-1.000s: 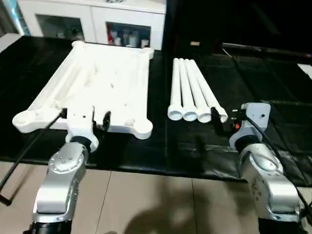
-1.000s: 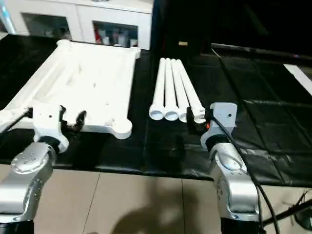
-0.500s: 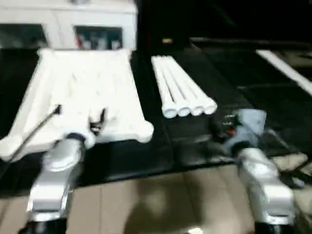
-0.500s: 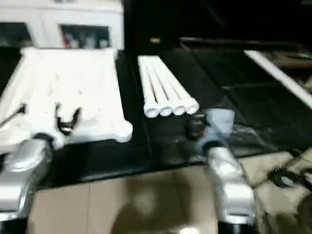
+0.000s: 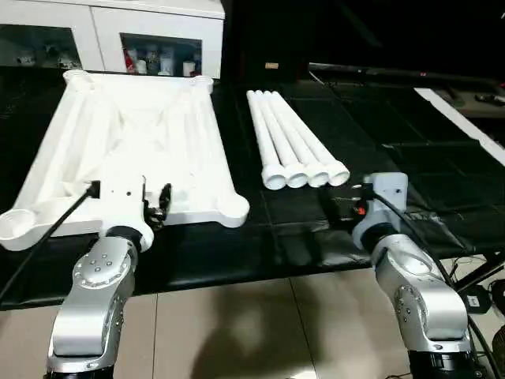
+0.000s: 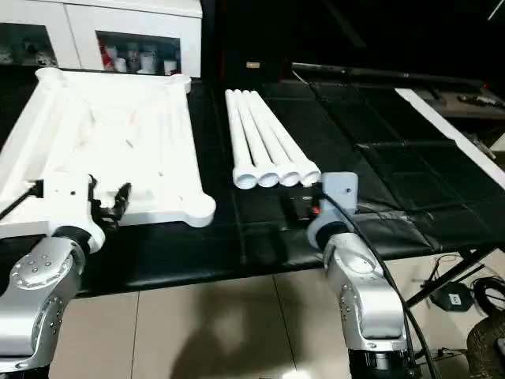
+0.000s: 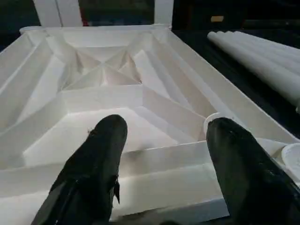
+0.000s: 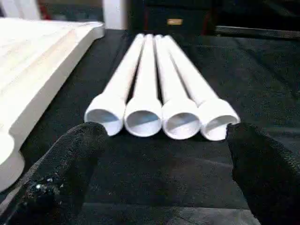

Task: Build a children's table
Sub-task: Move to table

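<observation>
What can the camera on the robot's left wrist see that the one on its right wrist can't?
The left wrist view looks into the ribbed underside of the table top, its ribs crossing in a star, between the open left gripper. The right wrist view faces the hollow open ends of the four legs, lying side by side on the black mat, framed by the open right gripper. Both catch an edge of the other's subject: legs beside the top.

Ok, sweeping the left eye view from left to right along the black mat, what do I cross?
left gripper → upturned table top → row of four legs → right gripper
</observation>
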